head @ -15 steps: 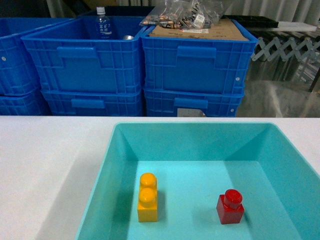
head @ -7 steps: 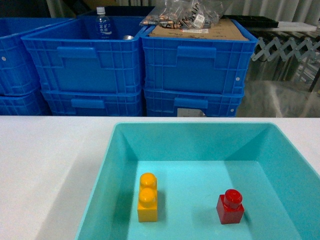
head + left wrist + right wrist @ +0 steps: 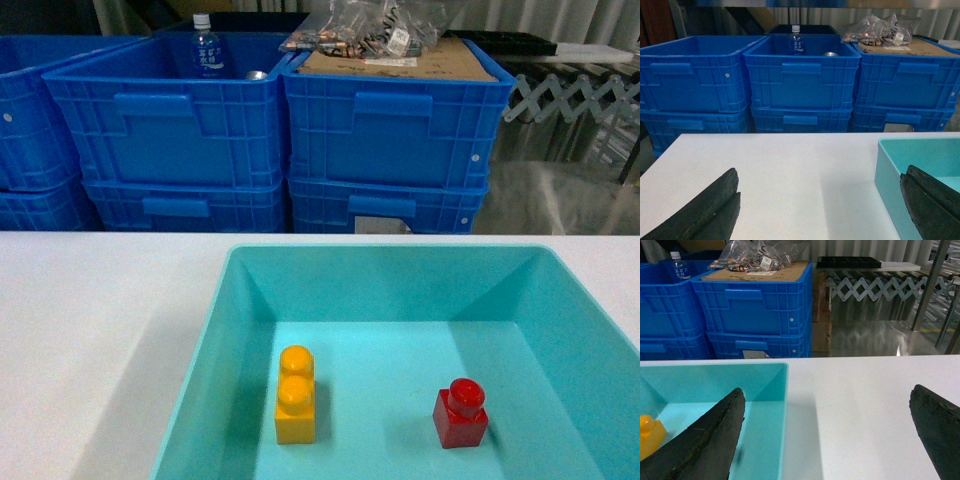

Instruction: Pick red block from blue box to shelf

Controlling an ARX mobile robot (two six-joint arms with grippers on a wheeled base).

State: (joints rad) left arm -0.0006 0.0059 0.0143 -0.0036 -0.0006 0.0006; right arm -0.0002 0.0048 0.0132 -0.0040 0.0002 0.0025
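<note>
- Left gripper [image 3: 820,210]: jaws spread wide with nothing between them; one finger hangs over the white table [image 3: 790,170], the other over the blue box's near wall.
- Right gripper [image 3: 825,440]: jaws likewise wide apart and empty; one finger reaches over the blue box, the other over bare table.
- One blue box [image 3: 250,300], turquoise, sits on the table; neither gripper shows in the head view.
- Two bricks lie on its flat bottom: one red block [image 3: 461,414], upright with a single stud on top, toward the right; one orange-yellow brick [image 3: 296,394] with two studs, toward the left. They are well apart.
- Behind the table, dark blue ribbed crates [image 3: 180,130] stand stacked two high; the left wrist view shows three stacks, six crates in all.
- One water bottle [image 3: 205,47] stands in the middle upper crate.
- Clear bags of small parts [image 3: 370,28] lie on cardboard over the right upper crate.
</note>
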